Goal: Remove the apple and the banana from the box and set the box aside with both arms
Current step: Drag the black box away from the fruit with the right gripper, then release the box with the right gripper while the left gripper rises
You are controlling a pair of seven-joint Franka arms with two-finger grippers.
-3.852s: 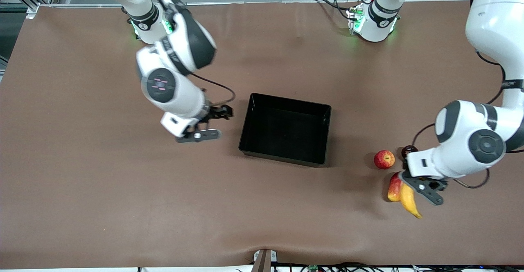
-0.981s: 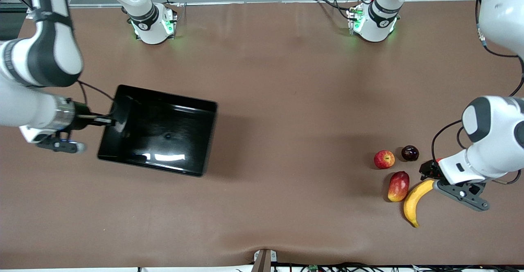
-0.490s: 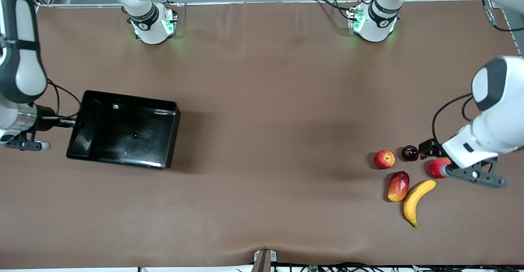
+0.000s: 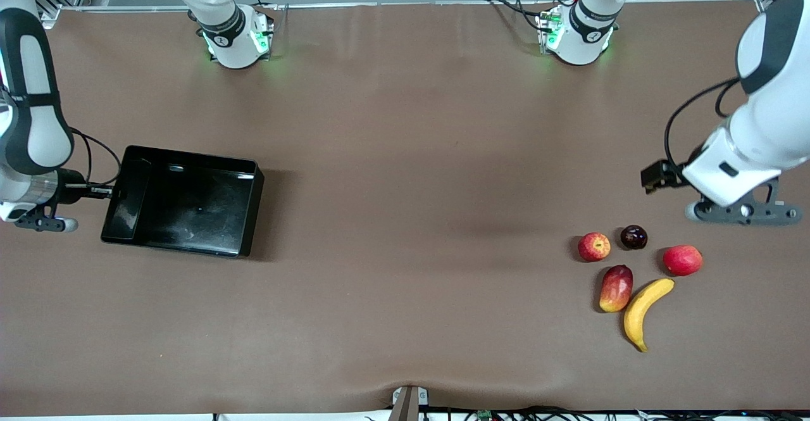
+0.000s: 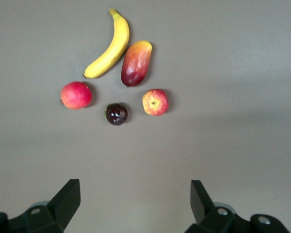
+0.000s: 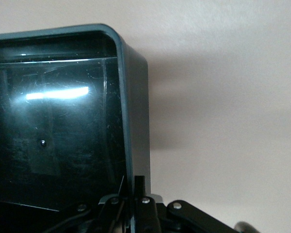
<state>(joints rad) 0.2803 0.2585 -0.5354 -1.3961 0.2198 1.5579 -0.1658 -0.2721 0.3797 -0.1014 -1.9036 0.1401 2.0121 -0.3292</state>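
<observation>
The black box (image 4: pixel 183 199) is held just above the table at the right arm's end. My right gripper (image 4: pixel 107 190) is shut on its end wall; in the right wrist view the gripper (image 6: pixel 134 194) pinches the wall (image 6: pixel 136 121). The banana (image 4: pixel 644 312) and the apple (image 4: pixel 593 247) lie on the table at the left arm's end. My left gripper (image 4: pixel 655 177) is open and empty, up over bare table beside the fruits. The left wrist view shows the banana (image 5: pixel 109 48) and the apple (image 5: pixel 155 102) ahead of the gripper (image 5: pixel 135 199).
A mango (image 4: pixel 616 288) lies against the banana. A dark plum (image 4: pixel 633 237) and a plain red fruit (image 4: pixel 682 260) lie beside the apple. The table's edge runs close to the box at the right arm's end.
My right gripper has carried the box from mid-table to the right arm's end. My left gripper has lifted away from the fruits toward the bases, uncovering the plain red fruit.
</observation>
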